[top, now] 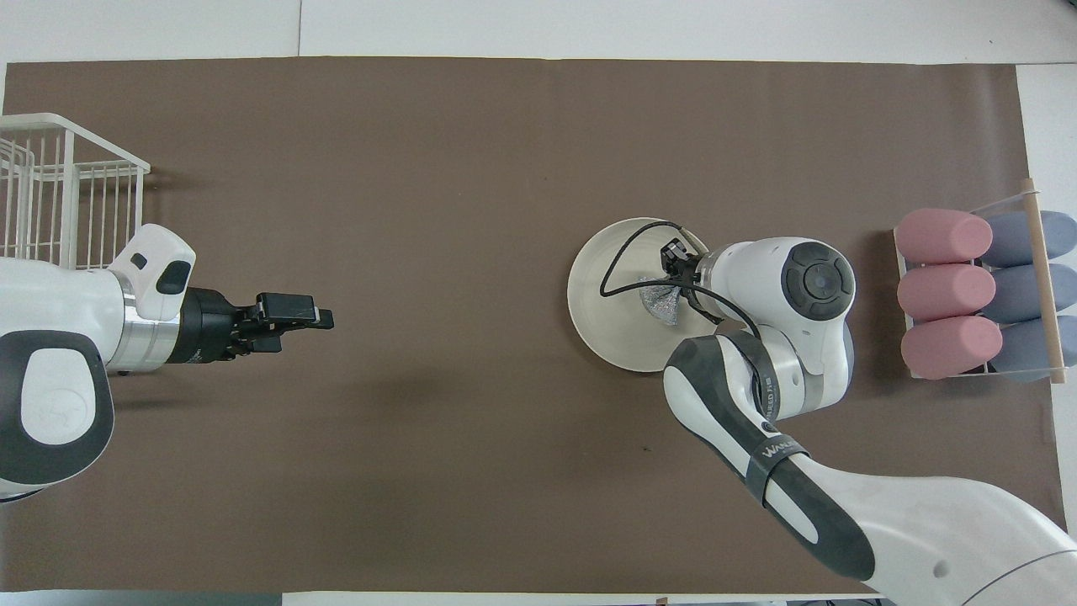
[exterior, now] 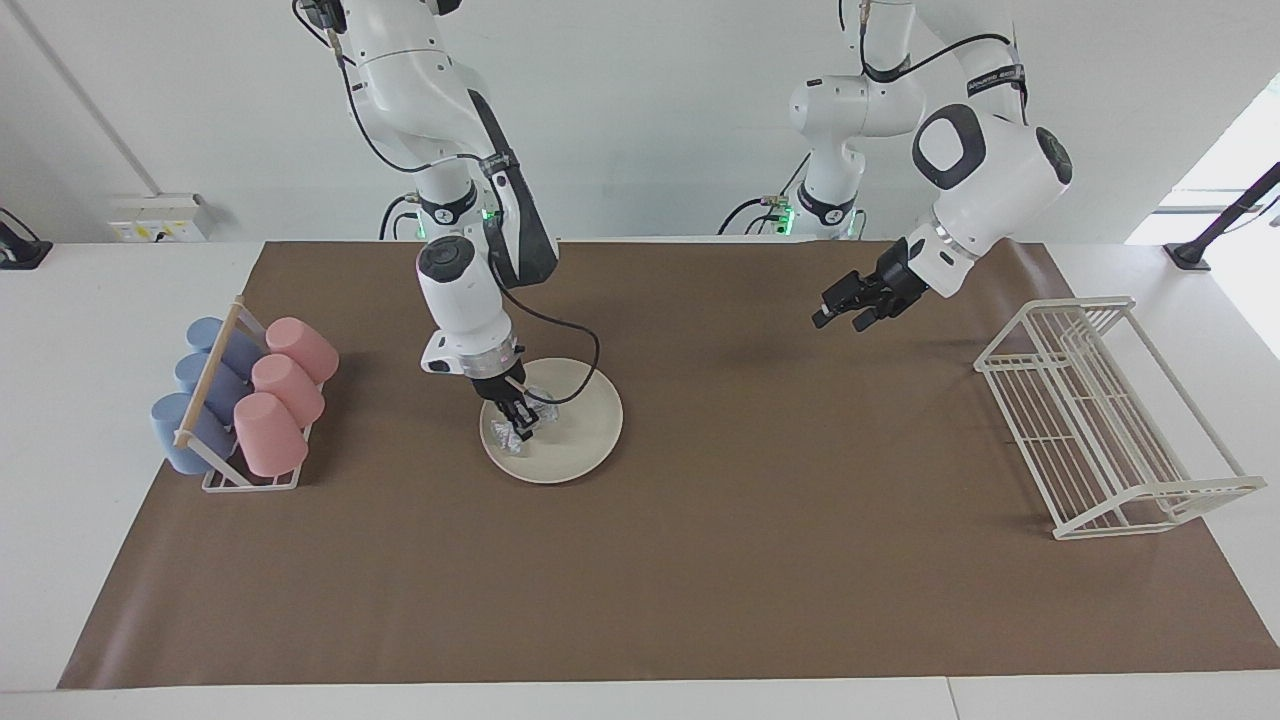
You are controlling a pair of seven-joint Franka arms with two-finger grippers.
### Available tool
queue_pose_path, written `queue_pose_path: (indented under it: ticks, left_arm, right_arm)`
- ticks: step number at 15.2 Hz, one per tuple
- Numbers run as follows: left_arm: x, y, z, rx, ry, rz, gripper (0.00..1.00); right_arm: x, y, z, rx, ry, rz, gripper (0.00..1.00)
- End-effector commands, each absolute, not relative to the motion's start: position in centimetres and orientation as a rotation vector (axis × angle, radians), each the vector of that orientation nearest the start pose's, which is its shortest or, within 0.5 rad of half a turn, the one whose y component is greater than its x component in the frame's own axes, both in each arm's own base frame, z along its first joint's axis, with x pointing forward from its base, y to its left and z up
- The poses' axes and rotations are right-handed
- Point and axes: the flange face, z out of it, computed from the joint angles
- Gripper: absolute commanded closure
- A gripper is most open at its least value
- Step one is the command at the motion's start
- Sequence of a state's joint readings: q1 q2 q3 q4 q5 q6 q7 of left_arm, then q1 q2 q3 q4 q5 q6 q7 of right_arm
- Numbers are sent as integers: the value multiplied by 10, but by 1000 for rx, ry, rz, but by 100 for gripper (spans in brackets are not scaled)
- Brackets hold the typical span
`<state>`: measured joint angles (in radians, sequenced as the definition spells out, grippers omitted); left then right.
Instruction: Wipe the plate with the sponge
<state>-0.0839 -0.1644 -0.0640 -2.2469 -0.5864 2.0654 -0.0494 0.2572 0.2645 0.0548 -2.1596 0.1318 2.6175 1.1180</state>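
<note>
we see the plate (exterior: 560, 430) lying flat on the brown mat (exterior: 700, 560) that covers the bench (exterior: 60, 300), toward the right arm's end and near the middle of the mat's depth. the sponge (exterior: 520, 428) sits on the plate, on the part toward the cup rack (exterior: 240, 400). the right hand (exterior: 518, 422) is down on the plate, its fingers clamped tight on the sponge and pressing it against the plate's surface. in the overhead view the sponge (top: 662, 300) shows just beside the wrist, with the plate (top: 614, 295) bare on the part toward the left arm's end. a black cable (exterior: 575, 345) loops from the right wrist over the plate.

the left hand (exterior: 845, 312) waits in the air over bare mat, toward the left arm's end, with its fingers spread wide and nothing between them. the overhead view shows the left hand (top: 303, 318) pointing along the bench toward the plate, well apart from it.

the cup rack stands at the right arm's end of the mat, holding three pink cups (exterior: 285, 385) and three blue cups (exterior: 200, 385) on their sides. a white wire rack (exterior: 1110, 410) stands at the left arm's end.
</note>
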Motion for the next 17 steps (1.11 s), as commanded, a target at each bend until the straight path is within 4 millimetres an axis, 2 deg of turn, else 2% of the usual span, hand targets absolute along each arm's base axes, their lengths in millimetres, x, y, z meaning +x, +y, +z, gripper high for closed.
queue_pose_path:
  ticks: [1,5,7,13,15,17]
  left_arm:
    - [489,-100,441,-3595,-364,100,0]
    - [489,-100,441,-3595,-364,100,0]
    - [489,-100,441,-3594,-363,99,0]
    - [489,-100,441,-3593,-364,99,0]
    - [489,-99,441,-3593,-367,99,0]
    - [489,-99,441,-3593,-367,99,0]
  right_arm:
    - [544,184,257,-2648,1345,-78,100]
    - [522,237,250,-2571,1417,-88,100]
    - [514,256,249,-2538,1456,-80,100]
    - [508,274,253,-2497,1513,-65,100]
    - [512,279,277,-2494,1527,-46,100]
    - [514,280,321,-2524,1551,13,100]
